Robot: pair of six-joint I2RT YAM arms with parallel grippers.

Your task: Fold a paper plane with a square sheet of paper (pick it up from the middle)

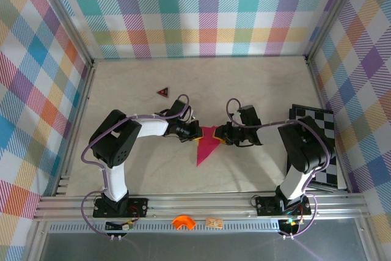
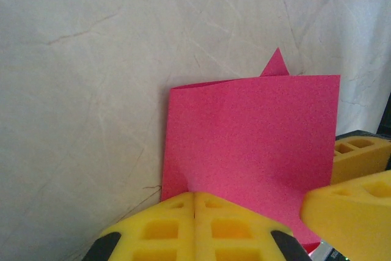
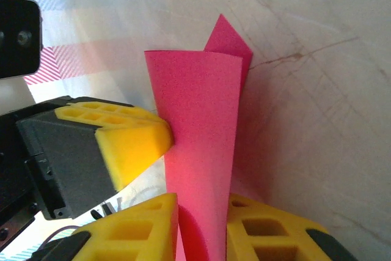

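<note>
Top external: 1 folded magenta-pink paper sheet (image 1: 206, 148); 1 small dark red triangle (image 1: 162, 91); 1 black-and-white checkerboard (image 1: 333, 163) | left gripper (image 1: 194, 132) closed tight, touching sheet | right gripper (image 1: 221, 134) closing on sheet's fold

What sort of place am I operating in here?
Probably a lab robot test cell: a pale table boxed in by plaid-patterned walls on an aluminium frame, with a checkerboard at the right, likely for camera calibration. The pink paper is mid-table.

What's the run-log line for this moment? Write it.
pink paper: partly folded | left claw: shut, tip against paper | right claw: closing on the fold
</note>
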